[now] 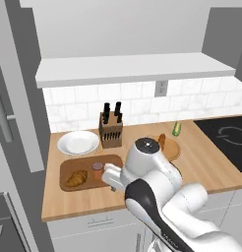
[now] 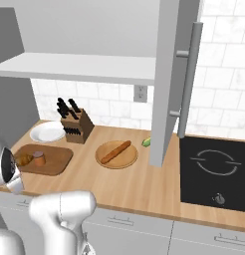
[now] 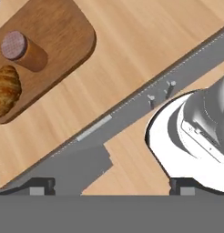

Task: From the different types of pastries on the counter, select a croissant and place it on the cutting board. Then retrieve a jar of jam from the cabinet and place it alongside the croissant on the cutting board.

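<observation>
The tool (image 3: pixel 112 185) is seen spread wide and empty, raised over the bench (image 3: pixel 145 41) edge. Ahead and to its left, the croissant (image 3: pixel 5 88) and the jar of jam (image 3: pixel 22 50) are set side by side, barely apart, on the cutting board (image 3: pixel 63 32), as the task requires. The bench's front edge and the floor lie beneath the tool, so room for retreat is judged ample.

One croissant (image 1: pixel 76 178) and one jar of jam (image 1: pixel 97 170) sit on the single cutting board (image 1: pixel 88 160). One long stick-like roll (image 2: pixel 115 151) lies on one round wooden plate (image 2: pixel 128 160). There is one white plate (image 1: pixel 78 142), one knife block (image 1: pixel 111 131) holding several dark-handled knives, and one small yellow-green object (image 1: pixel 176 129). The wall carries one outlet (image 1: pixel 161 88), and the surface (image 1: pixel 201 162) has one black cooktop (image 2: pixel 214 172) set into it.
</observation>
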